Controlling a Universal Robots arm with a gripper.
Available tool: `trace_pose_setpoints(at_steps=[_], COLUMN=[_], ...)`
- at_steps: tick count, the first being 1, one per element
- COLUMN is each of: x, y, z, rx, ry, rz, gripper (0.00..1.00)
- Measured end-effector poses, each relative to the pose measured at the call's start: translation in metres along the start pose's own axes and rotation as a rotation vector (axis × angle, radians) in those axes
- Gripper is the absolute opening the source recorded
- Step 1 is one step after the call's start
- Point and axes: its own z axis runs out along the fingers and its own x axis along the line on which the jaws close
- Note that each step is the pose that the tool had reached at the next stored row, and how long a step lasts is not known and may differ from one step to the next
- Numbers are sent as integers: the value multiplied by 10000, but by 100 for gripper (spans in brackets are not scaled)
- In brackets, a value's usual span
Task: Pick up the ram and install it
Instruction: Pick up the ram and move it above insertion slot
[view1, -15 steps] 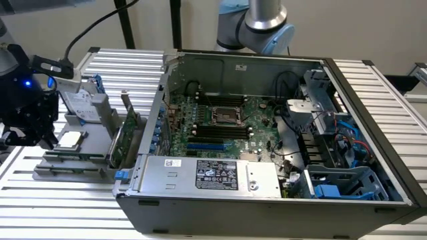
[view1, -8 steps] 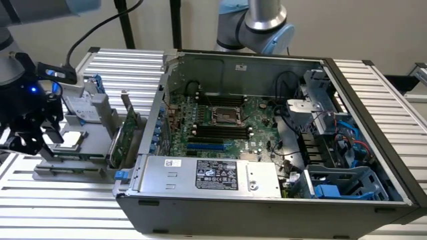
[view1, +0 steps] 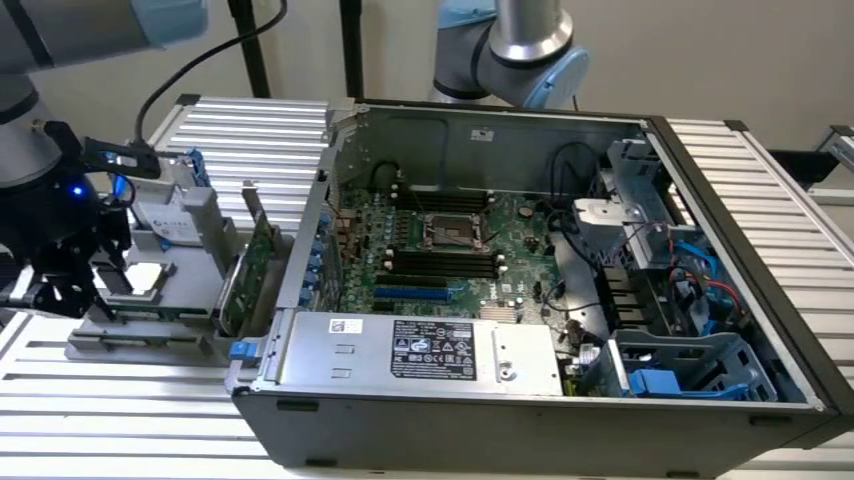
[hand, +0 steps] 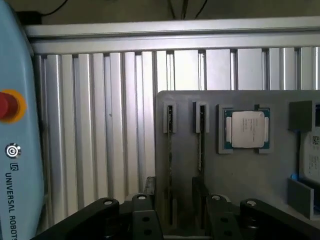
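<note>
the end effector (hand: 174, 196) hangs spread above the grey holder (hand: 240, 172), its fingers (hand: 150, 202) on either side of one ram (hand: 170, 150) standing on edge.

The ram (hand: 170, 165) is a long, thin, dark stick seen edge-on. It stands on its edge in a narrow slot of a grey holder (hand: 250, 180). A second ram stick (hand: 200, 150) stands parallel just beside it.
</note>
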Motion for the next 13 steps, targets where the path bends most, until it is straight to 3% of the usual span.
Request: trace_pose_setpoints(at_steps=[13], x=[10], y=[-14], z=[237], rx=[2], ry=[0], rz=[-4], gripper=[100])
